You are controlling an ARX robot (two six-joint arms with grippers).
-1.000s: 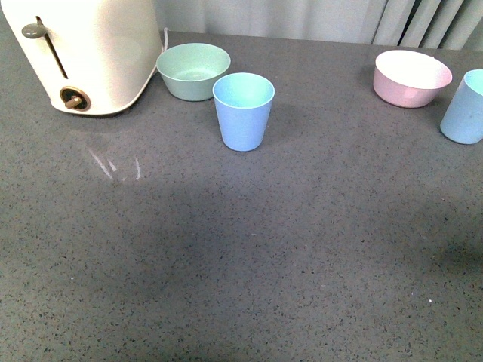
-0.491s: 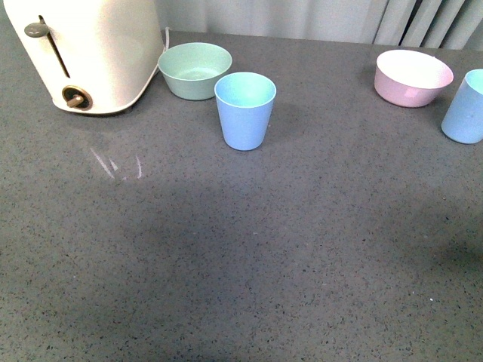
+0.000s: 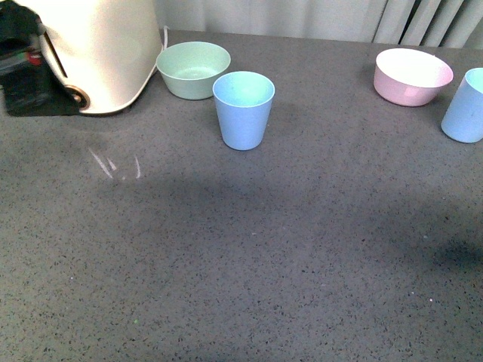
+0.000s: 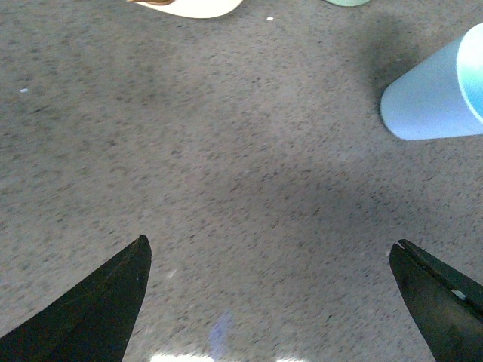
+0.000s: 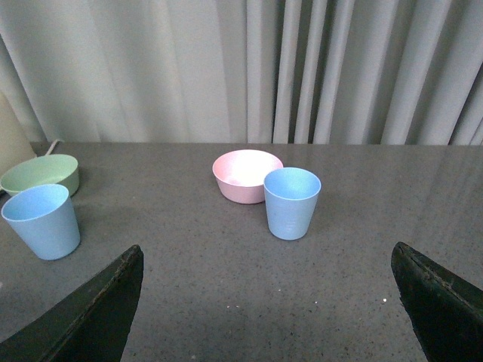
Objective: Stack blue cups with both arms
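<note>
One blue cup (image 3: pixel 243 110) stands upright mid-table, in front of the mint green bowl; it also shows in the left wrist view (image 4: pixel 438 94) and the right wrist view (image 5: pixel 42 220). The second blue cup (image 3: pixel 466 107) stands upright at the right edge, beside the pink bowl, and shows in the right wrist view (image 5: pixel 292 202). My left arm (image 3: pixel 26 72) shows as a black block at the far left. My left gripper (image 4: pixel 270 253) is open and empty over bare table, apart from the cup. My right gripper (image 5: pixel 268 260) is open and empty, short of the second cup.
A cream toaster (image 3: pixel 98 45) stands at the back left. A mint green bowl (image 3: pixel 193 69) sits behind the first cup. A pink bowl (image 3: pixel 412 76) sits at the back right. Grey curtains (image 5: pixel 249 68) hang behind the grey speckled table (image 3: pixel 249 256).
My left arm has come into the front view at the far left, in front of the toaster. The cups and bowls have not moved.
</note>
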